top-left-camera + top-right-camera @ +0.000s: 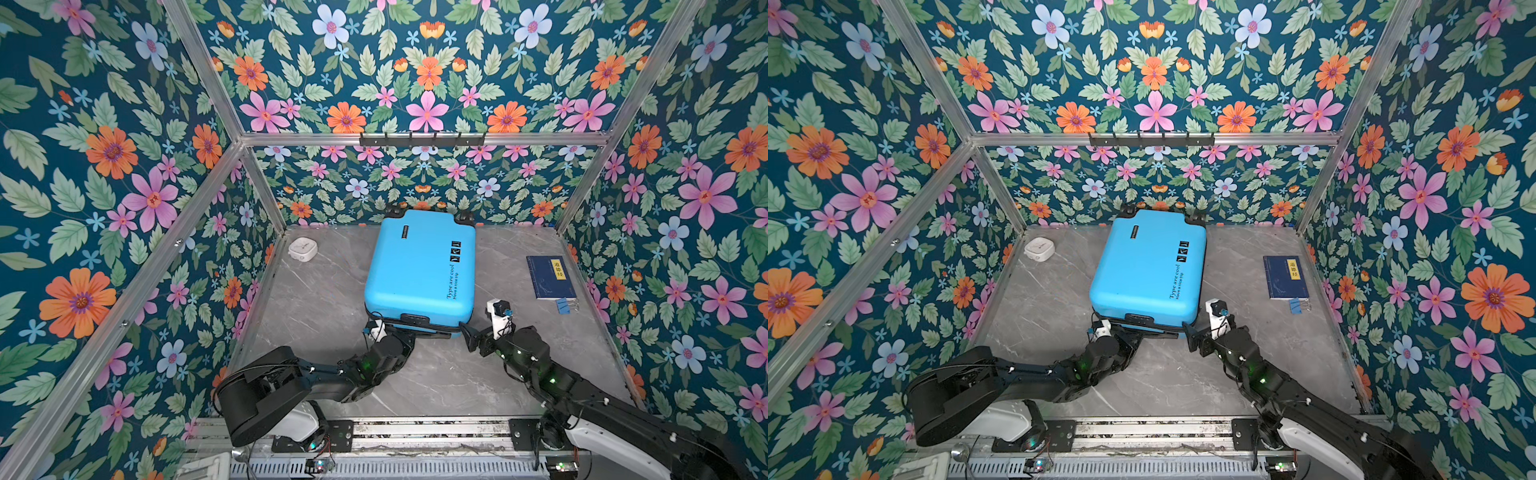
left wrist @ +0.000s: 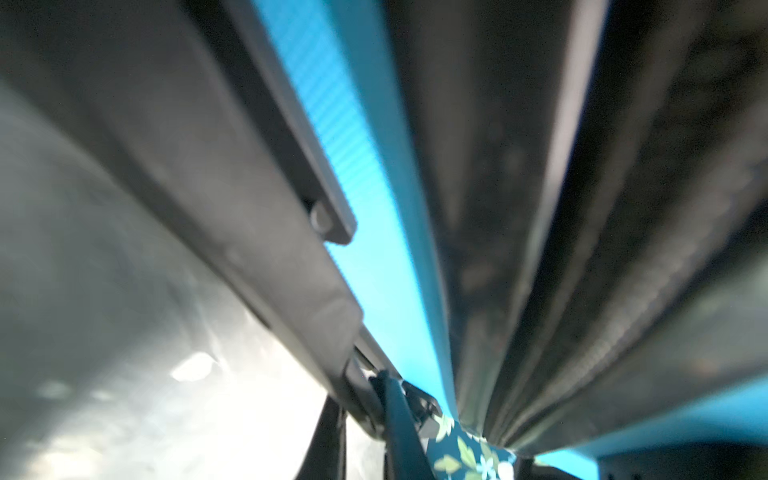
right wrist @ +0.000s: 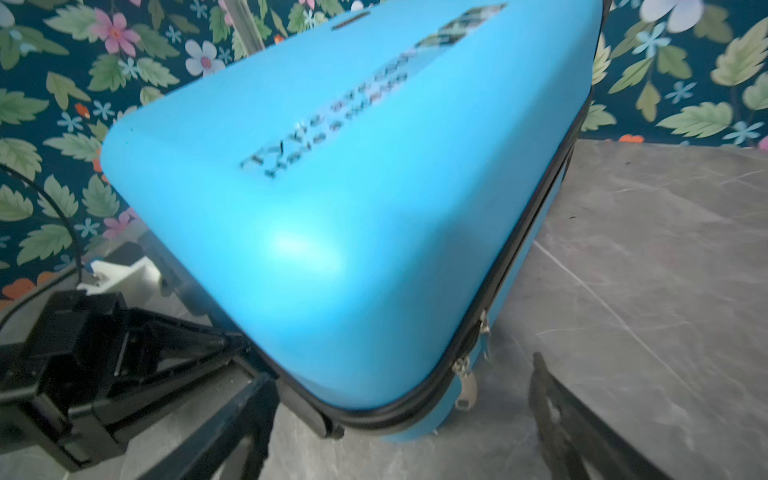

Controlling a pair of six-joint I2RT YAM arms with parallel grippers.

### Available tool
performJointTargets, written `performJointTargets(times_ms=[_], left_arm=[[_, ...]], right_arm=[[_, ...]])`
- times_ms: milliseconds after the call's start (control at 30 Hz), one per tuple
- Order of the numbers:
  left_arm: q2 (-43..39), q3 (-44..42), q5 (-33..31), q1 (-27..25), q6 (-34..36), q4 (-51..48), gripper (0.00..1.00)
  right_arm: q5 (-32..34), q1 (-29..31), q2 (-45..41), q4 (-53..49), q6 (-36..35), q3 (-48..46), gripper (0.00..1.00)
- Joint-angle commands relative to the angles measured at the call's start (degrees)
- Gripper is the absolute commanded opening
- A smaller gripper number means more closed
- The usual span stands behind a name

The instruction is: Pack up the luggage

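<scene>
Two of our grippers are sitting at the luggage's (image 1: 419, 266) near end, its length running away from us. The left gripper (image 1: 392, 330) is pinching the pull handle and the right gripper (image 3: 402, 374) is gaping empty.

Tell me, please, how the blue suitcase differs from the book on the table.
The luggage is bright sky-blue; the book is dark blue. The luggage is bulky and far larger; the book is thin. The luggage bears black print, the book a yellow label. Both lie on the grey table.
</scene>
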Motion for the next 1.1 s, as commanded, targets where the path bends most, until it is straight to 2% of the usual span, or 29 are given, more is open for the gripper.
performJointTargets(times_ms=[0, 33, 67, 167, 200, 400, 533, 700, 833, 900, 967, 1067], left_arm=[[-0.75, 2.66, 3.2, -1.59, 4.55, 9.54, 0.36], [-1.25, 3.72, 3.26, -2.2, 4.63, 7.09, 0.55], [-1.93, 4.79, 3.6, -2.59, 4.81, 4.24, 0.66], [-4.07, 7.53, 5.92, -3.4, 5.33, -3.47, 0.86], [-4.83, 8.1, 7.1, -3.55, 5.57, -5.72, 0.99], [-13.91, 12.11, 11.5, -4.92, 12.17, -24.89, 1.0], [-20.61, 18.03, 9.26, -5.15, 23.37, -37.25, 1.0], [-26.28, 27.56, -4.72, -4.76, 44.62, -47.98, 1.0], [-28.96, 30.28, -15.6, -2.83, 61.94, -44.39, 1.0], [-29.22, 29.44, -19.03, 0.02, 67.91, -39.69, 1.0], [-28.74, 29.3, -15.45, 6.91, 70.79, -36.26, 1.0], [-26.71, 30.55, -9.37, 18.6, 70.0, -34.49, 0.99]], right_arm=[[2.5, -0.38, -6.47, -8.07, -0.59, -0.31, 0.97], [2.92, -0.4, -8.35, -9.63, -0.85, -0.03, 0.97], [3.13, -0.55, -9.76, -10.79, -1.1, 0.17, 0.98], [3.02, -0.61, -11.74, -12.53, -1.76, 1.02, 0.99], [2.7, -0.64, -11.78, -12.8, -1.99, 1.34, 0.99], [0.4, -0.6, -9.5, -13.87, -3.13, 4.9, 0.99], [-0.1, -0.73, -7.28, -13.75, -2.69, 7.37, 0.99], [-0.29, -0.99, -1.29, -16.47, -1.44, 13.75, 0.99], [2.07, -1.06, 3.81, -18.31, 0.26, 20.26, 0.99], [1.86, -1.08, 5.99, -18.78, -0.54, 23.42, 0.99], [1.44, -2.13, 9.01, -20.68, -0.31, 27.89, 0.99], [-0.98, -4.85, 13.71, -24.65, 1.16, 34.53, 0.99]])
